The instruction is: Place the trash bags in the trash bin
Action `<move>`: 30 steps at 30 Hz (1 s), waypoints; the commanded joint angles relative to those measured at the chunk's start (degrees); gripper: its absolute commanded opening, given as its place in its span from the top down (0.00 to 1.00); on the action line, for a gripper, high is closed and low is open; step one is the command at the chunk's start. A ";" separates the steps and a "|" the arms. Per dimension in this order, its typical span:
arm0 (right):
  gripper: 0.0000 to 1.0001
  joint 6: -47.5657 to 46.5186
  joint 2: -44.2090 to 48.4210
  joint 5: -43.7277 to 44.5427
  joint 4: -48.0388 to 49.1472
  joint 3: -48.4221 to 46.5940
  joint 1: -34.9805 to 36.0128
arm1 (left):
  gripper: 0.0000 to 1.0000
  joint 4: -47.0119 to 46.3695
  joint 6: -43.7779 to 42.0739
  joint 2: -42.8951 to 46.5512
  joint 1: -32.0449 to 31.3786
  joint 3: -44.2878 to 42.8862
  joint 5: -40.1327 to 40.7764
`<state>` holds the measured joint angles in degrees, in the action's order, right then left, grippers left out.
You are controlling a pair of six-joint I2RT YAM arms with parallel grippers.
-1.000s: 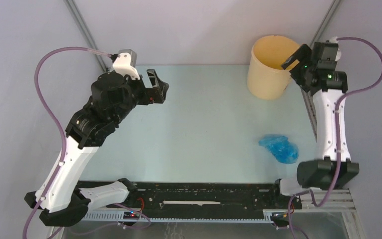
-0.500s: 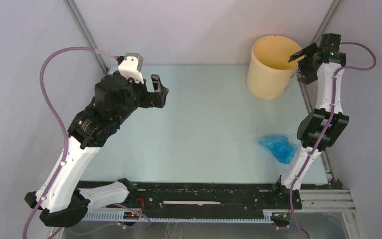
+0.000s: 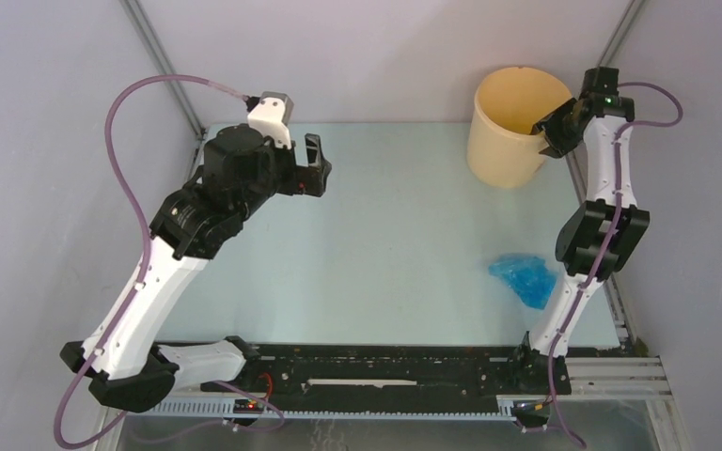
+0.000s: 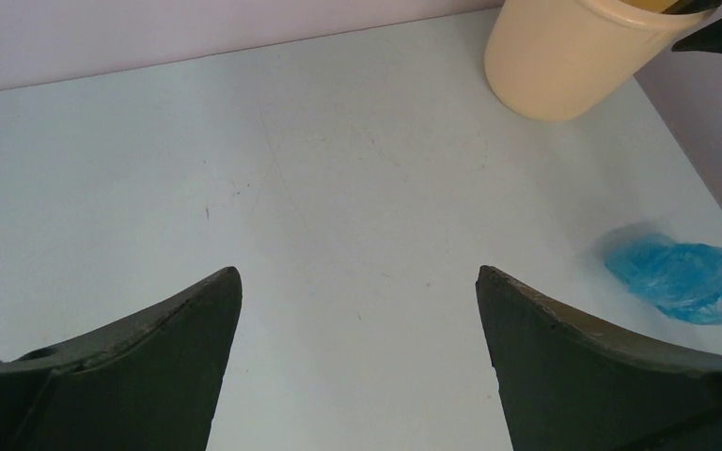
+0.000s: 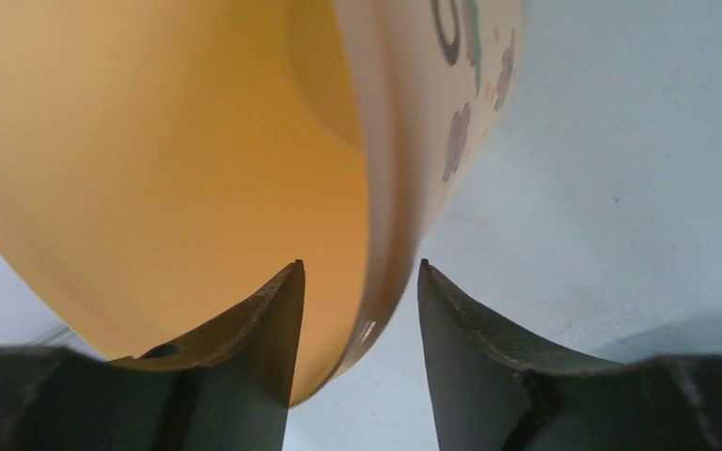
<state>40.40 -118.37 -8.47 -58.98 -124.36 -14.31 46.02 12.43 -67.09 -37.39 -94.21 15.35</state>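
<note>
The pale yellow-tan trash bin (image 3: 508, 141) stands upright at the table's far right corner. The crumpled light-blue trash bag (image 3: 526, 279) lies on the table in front of it, near the right edge; it also shows in the left wrist view (image 4: 682, 277). My right gripper (image 3: 553, 132) is half open and closing, and straddles the bin's right rim: in the right wrist view (image 5: 360, 266) one finger is inside the bin (image 5: 150, 160) and one outside, with a gap to the wall. My left gripper (image 3: 315, 167) is open and empty, high over the table's far left (image 4: 357, 272).
The table (image 3: 376, 244) is pale blue with grey walls close behind and on both sides. A metal frame rail (image 3: 611, 47) runs just right of the bin. The right arm's elbow (image 3: 602, 240) hangs beside the bag. The black base rail (image 3: 376, 366) lines the near edge.
My right arm has straightened up and its gripper has swung onto the bin's right rim. My left gripper has shifted a little right and farther back. The bag and bin have not moved.
</note>
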 commanded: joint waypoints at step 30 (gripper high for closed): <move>0.91 -9.28 16.72 -4.49 -5.58 15.58 40.94 | 0.00 -3.26 6.61 2.79 -0.26 -1.73 -6.39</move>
<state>29.26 -102.98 -13.82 -67.96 -105.67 24.71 44.66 17.19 -65.78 -37.39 -94.21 10.24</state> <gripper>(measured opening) 0.215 0.996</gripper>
